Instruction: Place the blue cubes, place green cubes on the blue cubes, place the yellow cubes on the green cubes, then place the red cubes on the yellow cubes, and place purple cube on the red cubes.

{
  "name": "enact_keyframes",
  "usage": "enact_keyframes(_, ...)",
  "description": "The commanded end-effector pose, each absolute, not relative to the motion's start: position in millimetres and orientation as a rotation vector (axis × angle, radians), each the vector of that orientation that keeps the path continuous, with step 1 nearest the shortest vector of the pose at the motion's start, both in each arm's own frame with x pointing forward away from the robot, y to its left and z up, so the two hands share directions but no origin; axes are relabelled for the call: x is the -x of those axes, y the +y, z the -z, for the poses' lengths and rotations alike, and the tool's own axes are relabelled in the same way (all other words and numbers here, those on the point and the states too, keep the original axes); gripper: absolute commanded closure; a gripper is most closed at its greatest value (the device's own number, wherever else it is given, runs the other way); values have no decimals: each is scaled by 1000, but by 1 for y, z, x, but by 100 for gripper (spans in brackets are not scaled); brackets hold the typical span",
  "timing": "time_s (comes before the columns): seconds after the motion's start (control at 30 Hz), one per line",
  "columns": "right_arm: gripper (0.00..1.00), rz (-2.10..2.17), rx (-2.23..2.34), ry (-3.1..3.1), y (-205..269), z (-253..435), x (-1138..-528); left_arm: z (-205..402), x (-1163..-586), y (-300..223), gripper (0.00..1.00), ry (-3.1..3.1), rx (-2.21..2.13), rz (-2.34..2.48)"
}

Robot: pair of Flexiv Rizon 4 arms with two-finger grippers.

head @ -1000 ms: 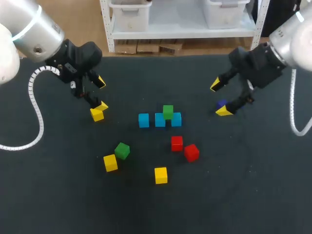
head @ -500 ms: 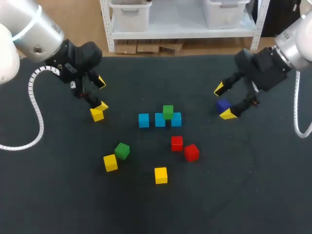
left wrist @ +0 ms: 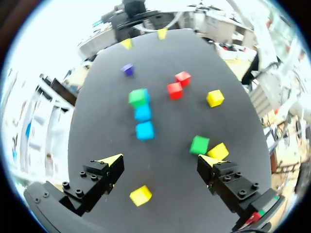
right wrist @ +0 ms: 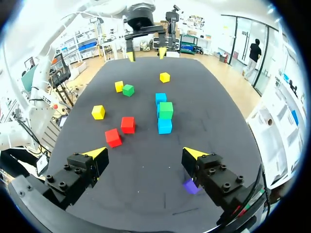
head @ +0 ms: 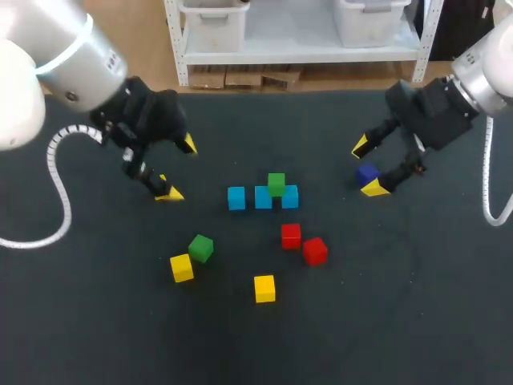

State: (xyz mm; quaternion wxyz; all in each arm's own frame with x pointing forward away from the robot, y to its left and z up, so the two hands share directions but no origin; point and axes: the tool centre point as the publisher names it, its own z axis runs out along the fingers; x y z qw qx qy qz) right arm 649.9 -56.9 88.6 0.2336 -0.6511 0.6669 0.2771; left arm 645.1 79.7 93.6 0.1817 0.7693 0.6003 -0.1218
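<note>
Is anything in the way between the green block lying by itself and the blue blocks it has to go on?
No, nothing I can see stands between the loose green cube and the blue cubes. The yellow cube next to it sits on its other side, away from them.

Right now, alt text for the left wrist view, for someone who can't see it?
The left gripper is open, with a yellow cube on the table well below its fingers. Ahead is a row of blue cubes with a green cube on top; a purple cube lies beyond.
</note>
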Motion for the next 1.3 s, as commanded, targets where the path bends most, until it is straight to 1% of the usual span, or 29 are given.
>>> enact_keyframes(0.03, 0, -764, 1788, 1829, -57, -88, -651, -79, -633, 61, 0, 1577, -2257, 390)
enact_keyframes(0.37, 0, -764, 1788, 1829, -57, -88, -651, -62, -594, 37, 0, 1450, -2374, 482)
enact_keyframes(0.57, 0, -764, 1788, 1829, -57, -88, -651, -53, -575, 32, 0, 1428, -2399, 517)
enact_keyframes(1.1, 0, -764, 1788, 1829, -57, -88, -651, -32, -560, 10, 0, 1379, -2433, 557)
enact_keyframes(1.3, 0, -764, 1788, 1829, -57, -88, -651, -19, -560, 10, 0, 1409, -2440, 580)
